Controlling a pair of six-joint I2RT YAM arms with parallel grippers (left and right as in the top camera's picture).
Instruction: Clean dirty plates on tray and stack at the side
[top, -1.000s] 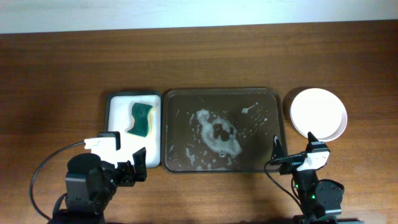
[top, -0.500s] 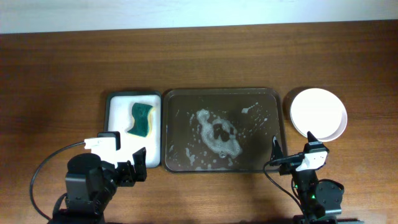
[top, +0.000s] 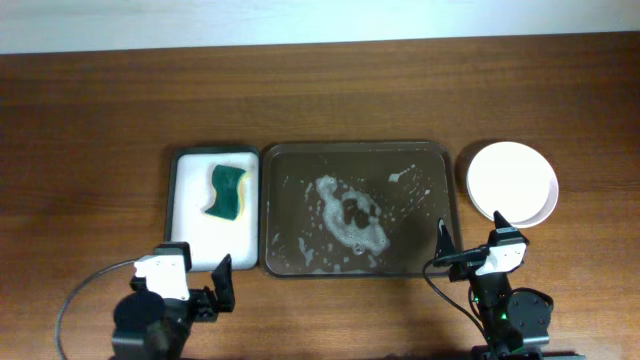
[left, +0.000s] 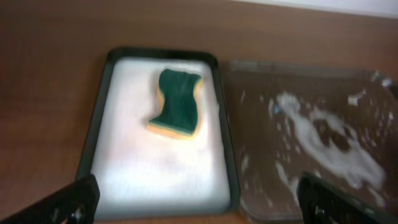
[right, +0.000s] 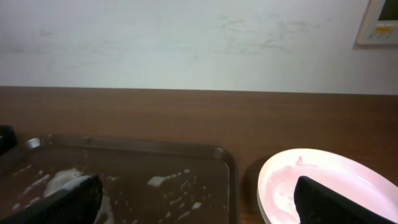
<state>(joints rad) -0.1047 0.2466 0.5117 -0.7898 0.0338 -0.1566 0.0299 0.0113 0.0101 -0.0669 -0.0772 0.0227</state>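
Brown wood-grain worktop beneath everything. At its centre, the large dark tray, wet inside, with a white patch of foam and scattered splashes. Touching or nearly touching that tray's left rim, a smaller dark-rimmed tray with a white inside. On the worktop just beside the big tray's right rim, off it, the plates in a stack: pale top face, a second rim peeking out below; how many in all, cannot tell. From the right wrist, a faint watery pink sheen on the top plate. In the upper half of the small tray, a green sponge with a yellow underside, lying flat and alone.

Near the front edge, left pincer spread wide, holding nothing, hovering well up in front of the small tray and touching none of it. Right pincer likewise spread wide and empty, hanging in front of the gap between big tray and plates, both near but apart.
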